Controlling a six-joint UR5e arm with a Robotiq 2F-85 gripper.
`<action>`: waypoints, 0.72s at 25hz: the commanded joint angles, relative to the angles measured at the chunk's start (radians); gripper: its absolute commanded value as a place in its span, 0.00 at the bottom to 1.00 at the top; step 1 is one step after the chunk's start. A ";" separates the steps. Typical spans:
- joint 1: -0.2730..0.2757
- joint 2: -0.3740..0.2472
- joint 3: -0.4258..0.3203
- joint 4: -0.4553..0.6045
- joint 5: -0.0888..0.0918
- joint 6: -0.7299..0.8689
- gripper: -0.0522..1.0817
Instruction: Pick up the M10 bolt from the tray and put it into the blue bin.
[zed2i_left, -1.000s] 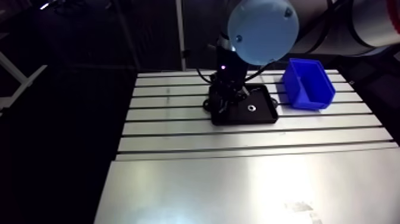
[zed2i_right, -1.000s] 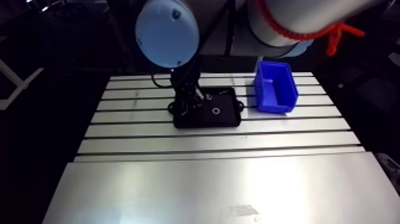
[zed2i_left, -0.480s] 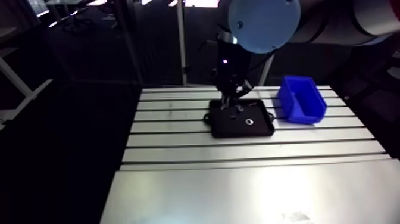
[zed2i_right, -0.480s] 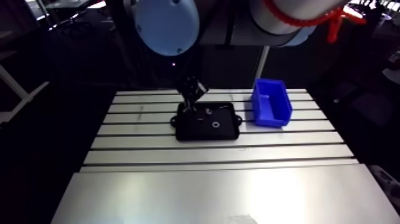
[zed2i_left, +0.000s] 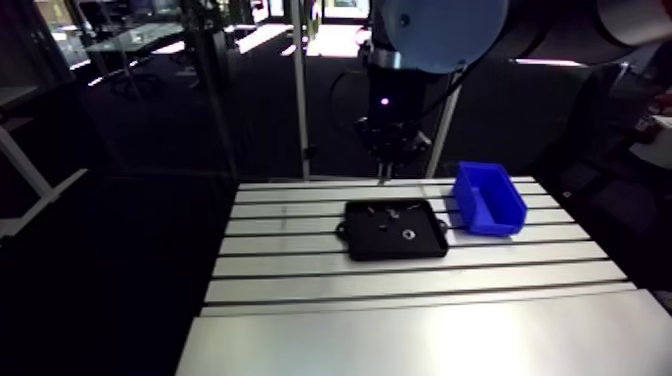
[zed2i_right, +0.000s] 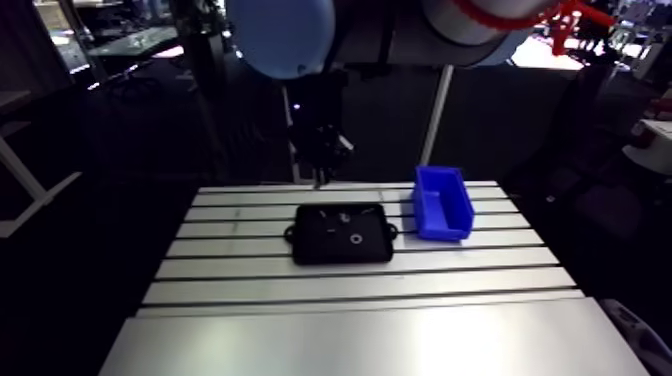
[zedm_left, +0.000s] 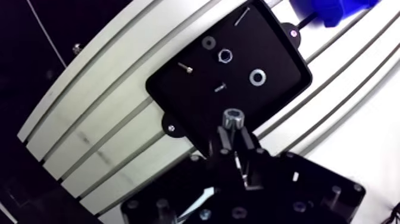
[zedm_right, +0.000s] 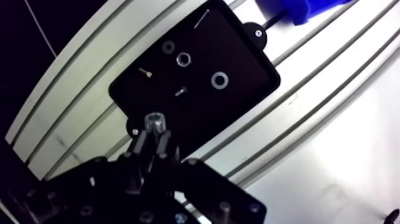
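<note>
We see the hand (zedm_left: 233, 136) closed on the bolt (zedm_left: 233, 119). Its two fingers (zedm_left: 222, 142) pinch the shank, and the bolt's round socket head stands just past the fingertips.

In the arm view the hand hangs in the air above the far side of the slotted metal surface (zed2i_left: 420, 268), clear of everything on it.

In the wrist view a black tray (zedm_left: 196, 98) lies flat on the surface under the hand, and the held bolt is well apart from it. Loose in the tray are a bright washer (zedm_left: 258, 76), a nut (zedm_left: 224, 56), a dark ring (zedm_left: 208, 42), two small screws (zedm_left: 186, 68) (zedm_left: 219, 87) and a thin pin (zedm_left: 241, 16), none touching another.

A blue bin (zed2i_left: 487, 198) stands on the surface just beside the tray, with a narrow gap between them. We can see into the bin.
</note>
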 joint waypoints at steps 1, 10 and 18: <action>-0.030 -0.055 -0.069 0.119 0.002 -0.125 0.92; -0.106 -0.107 -0.156 0.266 -0.004 -0.294 0.94; -0.172 -0.121 -0.190 0.286 -0.001 -0.566 0.95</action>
